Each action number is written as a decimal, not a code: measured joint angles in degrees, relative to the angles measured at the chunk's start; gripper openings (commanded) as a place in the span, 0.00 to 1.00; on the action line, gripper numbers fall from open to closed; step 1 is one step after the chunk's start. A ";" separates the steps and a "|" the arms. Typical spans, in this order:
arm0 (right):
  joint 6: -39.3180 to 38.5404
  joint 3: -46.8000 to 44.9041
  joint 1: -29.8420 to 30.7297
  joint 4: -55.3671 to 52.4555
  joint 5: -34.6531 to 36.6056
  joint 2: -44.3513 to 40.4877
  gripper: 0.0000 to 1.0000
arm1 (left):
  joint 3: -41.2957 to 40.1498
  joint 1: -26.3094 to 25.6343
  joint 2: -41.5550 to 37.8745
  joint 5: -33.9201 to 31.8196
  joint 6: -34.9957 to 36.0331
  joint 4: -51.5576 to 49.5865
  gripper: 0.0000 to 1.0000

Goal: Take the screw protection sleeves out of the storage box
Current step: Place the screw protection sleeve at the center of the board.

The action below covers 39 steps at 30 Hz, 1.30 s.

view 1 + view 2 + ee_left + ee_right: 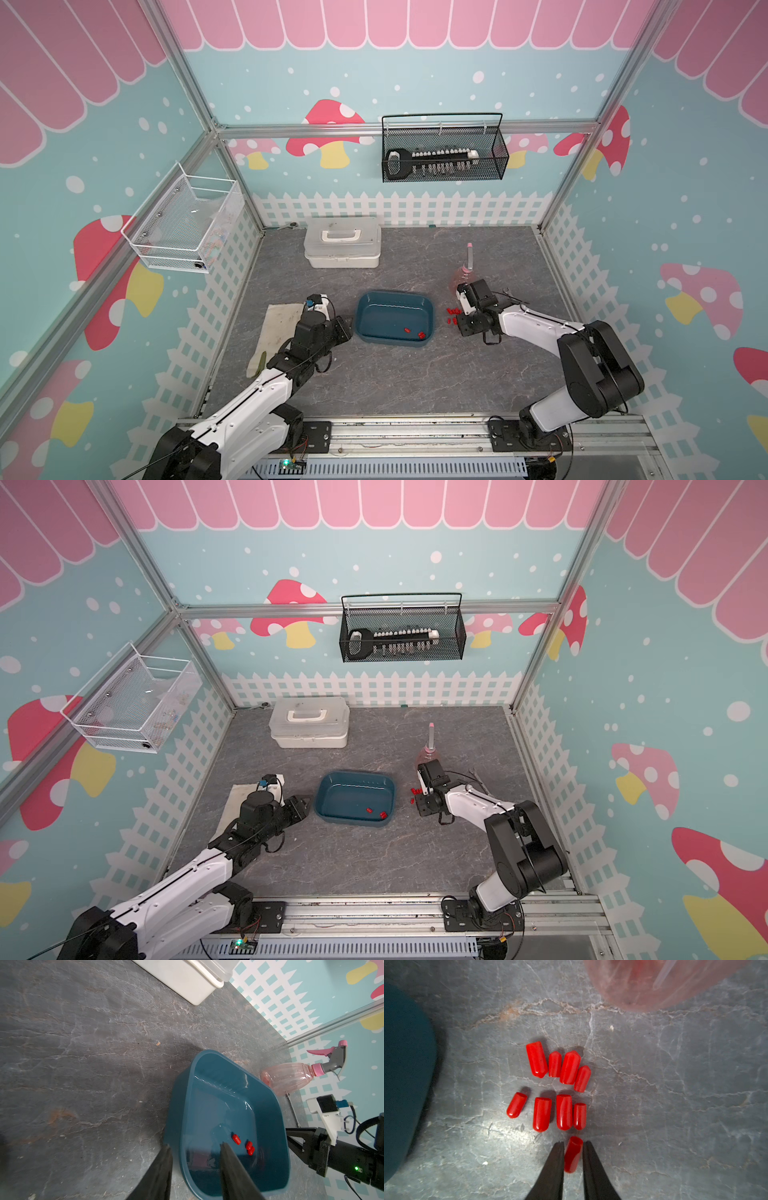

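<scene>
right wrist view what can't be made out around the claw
The right claw: a sleeve sits between its tips; pinched or only flanked, unclear.
The storage box: only a blurred corner, cut by the frame edge.
The spray bottle: only its blurred base, cut by the frame edge.

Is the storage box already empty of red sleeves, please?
No, the left wrist view shows three screw protection sleeves lying inside the storage box.

Robot lab test cell: aluminium frame (548, 126) at 12 o'clock, mushroom-print panels (415, 83), arm rail (415, 434) at 6 o'clock.
</scene>
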 measured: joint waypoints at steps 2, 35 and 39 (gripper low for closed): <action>-0.11 0.00 0.00 0.00 -0.09 0.00 0.19 | 0.00 0.00 0.00 0.00 0.02 0.00 0.40; 1.55 -0.70 0.07 -1.49 -15.13 -21.86 0.36 | 5.51 0.00 0.28 -4.13 0.24 -8.68 0.44; 4.55 -3.69 1.46 2.69 -19.39 -26.60 0.34 | 9.38 0.00 4.13 -4.35 1.31 -9.84 0.47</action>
